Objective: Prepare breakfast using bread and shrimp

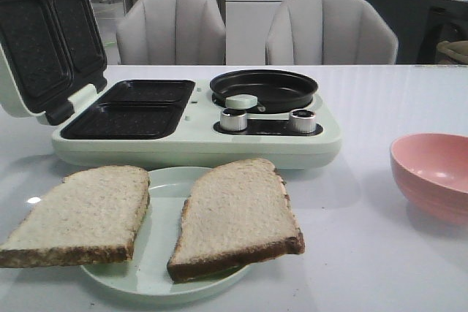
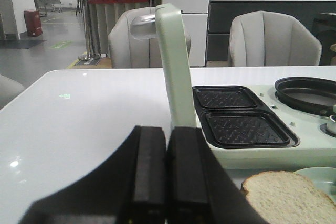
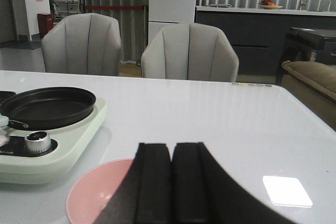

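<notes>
We list, largest first: the white bench [image 1: 380, 93]; the mint breakfast maker [image 1: 197, 137] with lid raised, twin grill plates [image 1: 135, 107] bare and a round pan [image 1: 263, 89] to their right; two bread slices [image 1: 238, 217] lying side by side on a pale plate [image 1: 164, 261], long axes running away from us toward the maker; a pink bowl [image 1: 435, 173] on the right. No shrimp shows in any view. Left end effector [image 2: 167, 182] is closed, empty, with bread just ahead to its right; we judge it the nearer arm. Right end effector [image 3: 170, 182], closed, empty, hangs by the bowl.
</notes>
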Tool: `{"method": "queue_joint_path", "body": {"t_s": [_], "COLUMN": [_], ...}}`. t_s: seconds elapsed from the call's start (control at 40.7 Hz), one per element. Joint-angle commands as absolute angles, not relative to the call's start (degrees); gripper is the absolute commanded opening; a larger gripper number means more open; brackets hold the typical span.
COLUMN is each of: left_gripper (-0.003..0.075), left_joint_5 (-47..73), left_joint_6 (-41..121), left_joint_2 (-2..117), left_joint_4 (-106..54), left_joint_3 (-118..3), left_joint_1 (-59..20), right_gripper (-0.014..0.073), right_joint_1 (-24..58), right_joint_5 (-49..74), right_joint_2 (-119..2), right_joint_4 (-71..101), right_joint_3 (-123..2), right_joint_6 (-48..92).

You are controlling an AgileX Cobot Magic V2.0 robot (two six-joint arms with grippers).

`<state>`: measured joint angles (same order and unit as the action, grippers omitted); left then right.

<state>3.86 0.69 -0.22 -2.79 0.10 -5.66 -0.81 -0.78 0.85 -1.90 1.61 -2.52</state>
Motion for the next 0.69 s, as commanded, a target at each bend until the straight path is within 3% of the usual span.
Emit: {"method": "queue_joint_path", "body": {"t_s": [0.0,0.319,0.664], "left_gripper": [0.0101,0.0101,0.0101], "left_joint_5": [-1.1,-6.9,9.0], "left_joint_6": [0.4,0.4,0.4], "left_joint_2": [-1.2,-1.2,5.5], "left_joint_4": [-3.0,-3.0,-2.9], "left_joint_3": [1.8,0.0,-23.9], "left_joint_1": [-5.7,-5.7,-5.7], "right_gripper": [0.0034,0.0034,0.0034], "right_joint_1": [-1.2,-1.1,-1.1], "right_joint_5": [-5.9,-7.5,14.6], "right_joint_2": [1.8,1.7,-7.0], "right_joint_4": [-2.2,-1.8,-1.7], "right_joint_3": [0.6,-1.6,-24.8], "right_joint_6": [-2.2,-2.3,-2.3]}}
